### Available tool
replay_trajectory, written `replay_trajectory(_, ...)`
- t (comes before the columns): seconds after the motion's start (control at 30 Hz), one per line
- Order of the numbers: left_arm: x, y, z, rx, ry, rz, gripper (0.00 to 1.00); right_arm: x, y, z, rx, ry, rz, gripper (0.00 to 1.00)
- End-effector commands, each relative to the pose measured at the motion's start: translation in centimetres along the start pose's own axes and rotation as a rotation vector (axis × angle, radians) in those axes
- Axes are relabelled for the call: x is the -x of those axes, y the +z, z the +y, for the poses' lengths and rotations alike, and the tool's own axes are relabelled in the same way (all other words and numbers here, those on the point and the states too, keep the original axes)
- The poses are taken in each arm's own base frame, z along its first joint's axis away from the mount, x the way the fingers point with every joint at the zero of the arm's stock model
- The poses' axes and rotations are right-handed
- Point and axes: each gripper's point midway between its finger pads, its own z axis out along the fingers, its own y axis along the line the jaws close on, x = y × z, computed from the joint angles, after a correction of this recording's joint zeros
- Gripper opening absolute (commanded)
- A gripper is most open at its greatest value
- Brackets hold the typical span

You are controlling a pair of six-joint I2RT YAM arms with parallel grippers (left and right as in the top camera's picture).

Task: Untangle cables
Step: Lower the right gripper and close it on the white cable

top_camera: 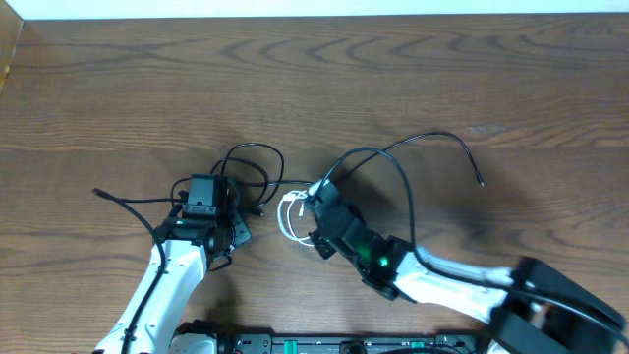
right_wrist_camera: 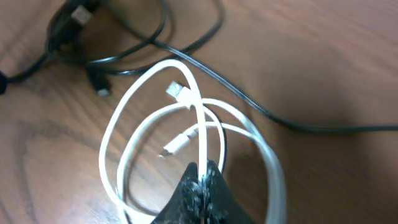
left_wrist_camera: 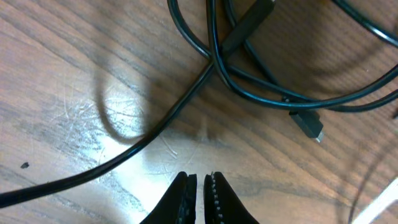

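Your right hand point(right_wrist_camera: 203, 178) is pinched shut on one strand of the white cable point(right_wrist_camera: 198, 121), whose loops lie coiled on the desk point(top_camera: 118, 88) just beside the black cables point(left_wrist_camera: 214, 57). Draw that strand away slowly, and stop if a black one drags along with it. Your left hand point(left_wrist_camera: 200, 190) hovers near the black cables, fingers almost together and holding nothing; use it to pin them. From overhead, both hands cover parts of the tangle. Which white loop passes under which is unclear.
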Motion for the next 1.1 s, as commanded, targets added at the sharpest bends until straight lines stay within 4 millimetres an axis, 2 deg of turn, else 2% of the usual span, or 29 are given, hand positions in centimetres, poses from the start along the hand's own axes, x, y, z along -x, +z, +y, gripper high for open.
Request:
replay_trajectory(0.0,0.0,0.1,0.5,0.019,-0.005,-0.003,0.13,1.1,-1.6,-3.5,-0.167,-0.001,-0.025,0.01)
replay_trajectory(0.07,0.0,0.1,0.5,0.019,-0.005,-0.003,0.13,0.7,-2.0,-4.3,-0.209,-0.021,-0.006,0.01)
replay_trajectory(0.27,0.0,0.1,0.5,0.019,-0.005,-0.003,0.13,0.6,-2.7,-4.0,-0.186,-0.07,0.026,0.02)
replay_trajectory(0.3,0.0,0.1,0.5,0.019,-0.005,-0.003,0.13,0.8,-2.8,-3.7,-0.172,-0.068,0.027,0.13)
replay_trajectory(0.33,0.0,0.1,0.5,0.019,-0.005,-0.003,0.13,1.1,-3.0,-3.4,-0.155,-0.066,0.024,0.62)
replay_trajectory(0.37,0.0,0.1,0.5,0.019,-0.005,-0.003,0.13,1.5,-3.2,-3.3,-0.15,-0.063,0.016,0.99)
replay_trajectory(0.5,0.0,0.1,0.4,0.019,-0.005,-0.003,0.13,4.0,-4.0,-2.4,-0.116,-0.047,-0.031,0.99)
replay_trajectory(0.57,0.0,0.1,0.5,0.019,-0.005,-0.003,0.13,5.8,-4.5,-0.3,-0.01,-0.037,-0.044,0.99)
replay_trajectory(0.67,0.0,0.1,0.5,0.019,-0.005,-0.003,0.13,7.0,-5.0,1.5,0.08,0.023,-0.021,0.99)
replay_trajectory(0.77,0.0,0.1,0.4,0.019,-0.005,-0.003,0.13,6.8,-5.2,2.6,0.134,0.104,0.026,0.99)
replay_trajectory(0.93,0.0,0.1,0.4,0.019,-0.005,-0.003,0.14,4.2,-5.0,4.8,0.211,0.191,0.14,0.99)
replay_trajectory(1.03,0.0,0.1,0.4,0.019,-0.005,-0.003,0.15,3.6,-4.6,5.5,0.199,0.179,0.143,0.99)
replay_trajectory(1.07,0.0,0.1,0.4,0.019,-0.005,-0.003,0.15,3.5,-4.6,5.6,0.194,0.179,0.142,0.96)
